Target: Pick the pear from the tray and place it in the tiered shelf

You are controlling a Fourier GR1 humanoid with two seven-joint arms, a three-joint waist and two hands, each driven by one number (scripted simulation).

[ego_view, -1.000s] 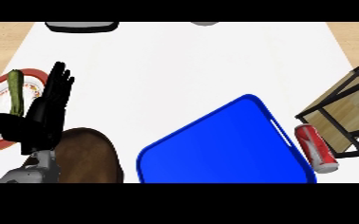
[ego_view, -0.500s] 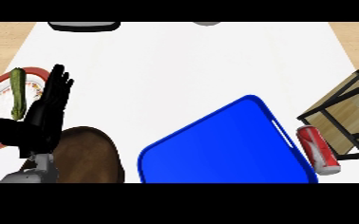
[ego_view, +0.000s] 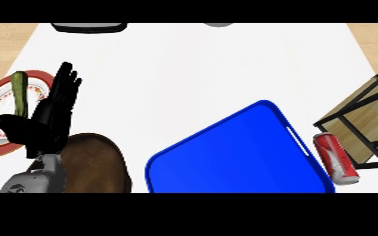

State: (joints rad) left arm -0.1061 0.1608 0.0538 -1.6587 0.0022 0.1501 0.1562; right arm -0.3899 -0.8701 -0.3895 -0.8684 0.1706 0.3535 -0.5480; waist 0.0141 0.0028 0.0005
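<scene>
Left hand [ego_view: 52,111] rests at the left, fingers straight, holding nothing; blue tray [ego_view: 236,157] lies near, right of centre; red can [ego_view: 337,159] just beside shelf [ego_view: 358,130] at right; pear out of sight.

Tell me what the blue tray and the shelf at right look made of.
The blue tray looks like glossy plastic: uniform colour, smooth face, handle slot in its rim. The tiered shelf seems pale wood boards in a thin black frame, perhaps metal; only its corner shows.
</scene>
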